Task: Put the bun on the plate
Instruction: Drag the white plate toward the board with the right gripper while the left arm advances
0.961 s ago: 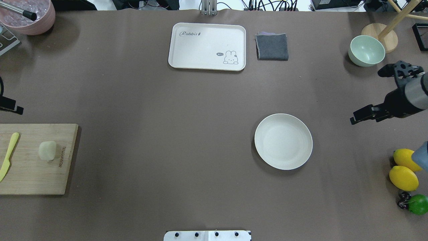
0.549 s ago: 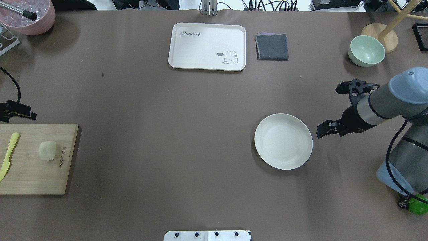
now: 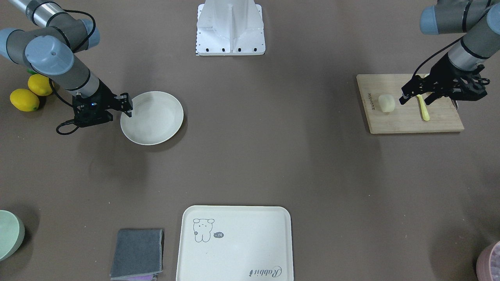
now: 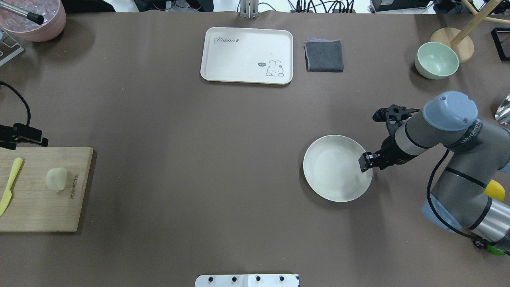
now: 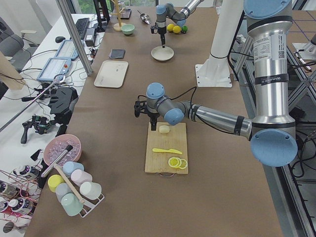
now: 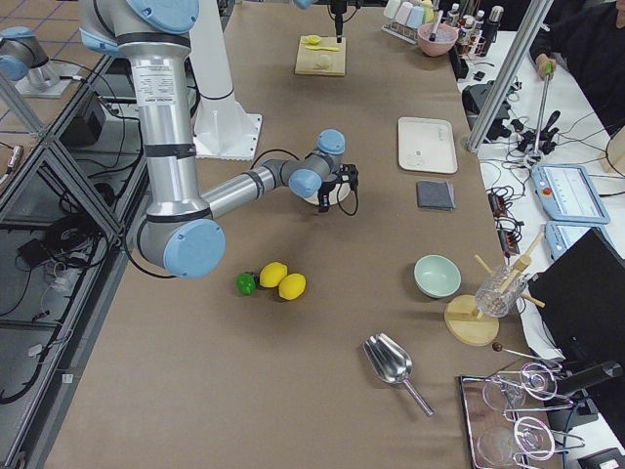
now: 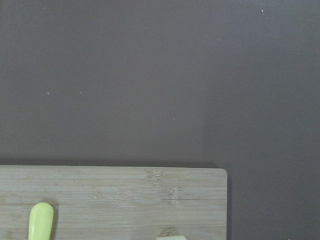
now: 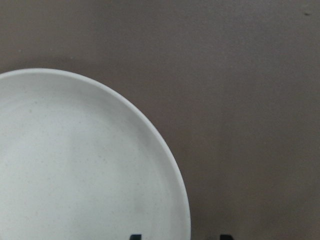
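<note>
On the cutting board (image 3: 410,121) at the table's left end, the bun (image 3: 386,103) lies beside a yellow knife (image 3: 424,111), which the left gripper (image 3: 416,98), jaws spread and empty, might catch instead; the right gripper (image 3: 127,104), less widely spread and empty, could knock the rim of the plate (image 3: 156,119).

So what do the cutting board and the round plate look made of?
The rectangular tan cutting board looks like bamboo or wood: visible grain and strip seams, matte. The round cream-white plate seems matte plastic or ceramic, faintly speckled; unclear which.

Rabbit tray (image 4: 247,56) sits beside folded grey cloth (image 4: 324,56).
</note>
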You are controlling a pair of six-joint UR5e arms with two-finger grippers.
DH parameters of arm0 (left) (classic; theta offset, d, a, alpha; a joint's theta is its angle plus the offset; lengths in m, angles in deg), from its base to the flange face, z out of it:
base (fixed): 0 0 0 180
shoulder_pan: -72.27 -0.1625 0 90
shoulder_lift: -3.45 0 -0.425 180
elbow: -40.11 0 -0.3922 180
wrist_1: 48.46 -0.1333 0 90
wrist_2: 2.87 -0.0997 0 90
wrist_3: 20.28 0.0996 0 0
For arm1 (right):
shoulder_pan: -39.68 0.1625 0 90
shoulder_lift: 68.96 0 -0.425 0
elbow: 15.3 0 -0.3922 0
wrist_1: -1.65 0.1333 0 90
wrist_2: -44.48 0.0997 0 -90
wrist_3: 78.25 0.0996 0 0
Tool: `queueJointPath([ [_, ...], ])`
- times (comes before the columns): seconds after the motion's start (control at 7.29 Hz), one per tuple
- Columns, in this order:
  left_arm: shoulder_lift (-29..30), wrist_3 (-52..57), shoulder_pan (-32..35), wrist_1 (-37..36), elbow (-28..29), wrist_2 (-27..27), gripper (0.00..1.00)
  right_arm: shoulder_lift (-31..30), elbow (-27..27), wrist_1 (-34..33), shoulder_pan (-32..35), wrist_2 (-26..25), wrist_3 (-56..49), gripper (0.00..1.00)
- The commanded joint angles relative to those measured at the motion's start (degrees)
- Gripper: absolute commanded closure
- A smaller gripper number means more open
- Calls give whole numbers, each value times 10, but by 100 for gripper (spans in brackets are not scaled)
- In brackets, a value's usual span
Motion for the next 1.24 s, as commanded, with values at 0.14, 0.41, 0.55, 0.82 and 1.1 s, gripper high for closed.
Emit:
queueJointPath([
  [0.14, -9, -5, -5, 0, 1, 0, 4, 11, -9, 1, 0, 3, -2, 100],
  [0.41, -23, -27, -36, 1, 0, -2, 7, 34, -5, 2, 16, 23, 9, 100],
  [0.55, -25, -53, -68, 12, 0, -44, 9, 53, -5, 2, 16, 28, 40, 100],
  [0.82, -41, -70, -98, 56, 16, -53, 14, 91, -11, 1, 10, 29, 81, 100],
  [1.1, -38, -90, -126, 98, 47, -71, 20, 120, -14, 2, -19, 25, 137, 100],
])
